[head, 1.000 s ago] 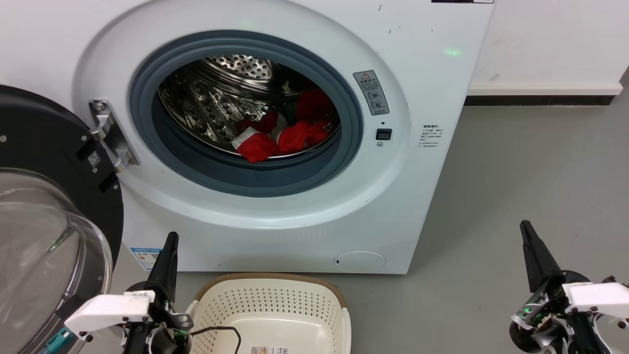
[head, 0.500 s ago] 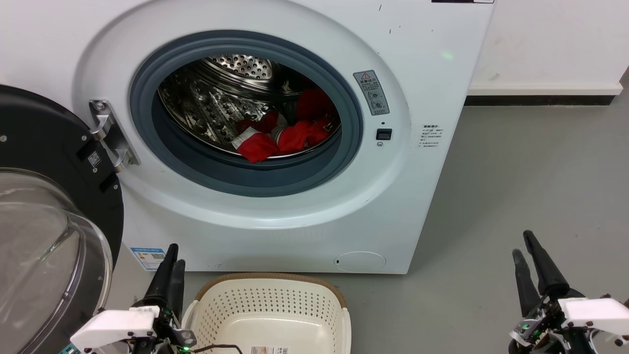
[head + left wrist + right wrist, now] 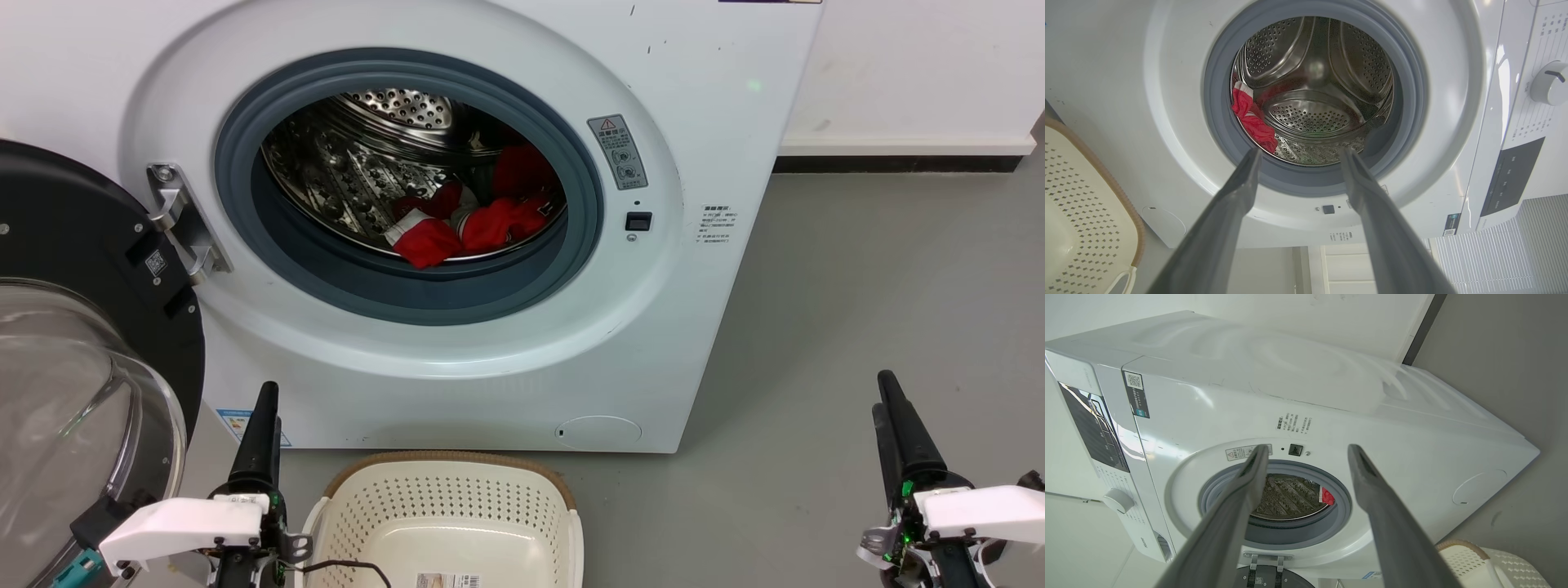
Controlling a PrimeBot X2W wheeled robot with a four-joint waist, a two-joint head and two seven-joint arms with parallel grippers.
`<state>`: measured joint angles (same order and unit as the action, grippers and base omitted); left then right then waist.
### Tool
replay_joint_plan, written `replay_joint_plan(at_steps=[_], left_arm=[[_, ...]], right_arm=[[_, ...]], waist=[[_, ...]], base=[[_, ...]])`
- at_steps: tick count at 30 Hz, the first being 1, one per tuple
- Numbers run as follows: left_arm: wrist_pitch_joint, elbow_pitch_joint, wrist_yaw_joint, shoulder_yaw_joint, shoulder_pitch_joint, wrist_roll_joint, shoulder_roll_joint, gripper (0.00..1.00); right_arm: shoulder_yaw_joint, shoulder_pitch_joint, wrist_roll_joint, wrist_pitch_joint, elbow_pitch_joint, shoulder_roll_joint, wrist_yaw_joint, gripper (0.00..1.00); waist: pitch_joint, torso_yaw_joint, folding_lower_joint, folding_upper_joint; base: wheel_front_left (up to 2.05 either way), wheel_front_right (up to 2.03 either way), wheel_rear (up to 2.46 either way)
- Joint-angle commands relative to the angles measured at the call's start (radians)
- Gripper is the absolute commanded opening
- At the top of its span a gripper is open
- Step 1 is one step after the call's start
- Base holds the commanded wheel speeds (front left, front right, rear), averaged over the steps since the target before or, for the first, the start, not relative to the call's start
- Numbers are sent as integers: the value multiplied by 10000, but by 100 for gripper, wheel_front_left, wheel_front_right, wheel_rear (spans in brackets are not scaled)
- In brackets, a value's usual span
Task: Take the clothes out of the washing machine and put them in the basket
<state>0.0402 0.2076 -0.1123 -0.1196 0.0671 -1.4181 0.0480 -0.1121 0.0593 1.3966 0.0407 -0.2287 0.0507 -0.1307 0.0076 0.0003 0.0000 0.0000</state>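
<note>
Clothes (image 3: 469, 224), red with white trim, lie bunched low in the drum (image 3: 343, 171) of the machine (image 3: 718, 122), towards its right. Door (image 3: 57, 220) stands open at left. Basket (image 3: 449, 459) sits on the floor (image 3: 857, 286) just before the machine. Left gripper (image 3: 1300, 153) and right gripper (image 3: 1308, 448) hover near, fingers spread wide, touching nothing.

The left gripper (image 3: 269, 402) sits low at the left and the right gripper (image 3: 883, 392) low at the right, both pointing up and forward, each with its jaws spread apart and empty.
</note>
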Motion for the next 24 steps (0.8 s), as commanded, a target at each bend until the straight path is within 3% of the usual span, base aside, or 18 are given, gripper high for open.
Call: replay_joint_plan(at_steps=[1,24], left_arm=[[-129,-356,89,29,106,487,24,100],[-1031,-1308,1213,823,-259,5095,27,100]], right_arm=[[-11,22,-574,-128,334,9,-2,100],[366,-483,-5842,-1032,1526,7,-1,100]], waist=[[7,2,0,0],[65,4,0,0]], base=[[0,0,0],[0,0,0]])
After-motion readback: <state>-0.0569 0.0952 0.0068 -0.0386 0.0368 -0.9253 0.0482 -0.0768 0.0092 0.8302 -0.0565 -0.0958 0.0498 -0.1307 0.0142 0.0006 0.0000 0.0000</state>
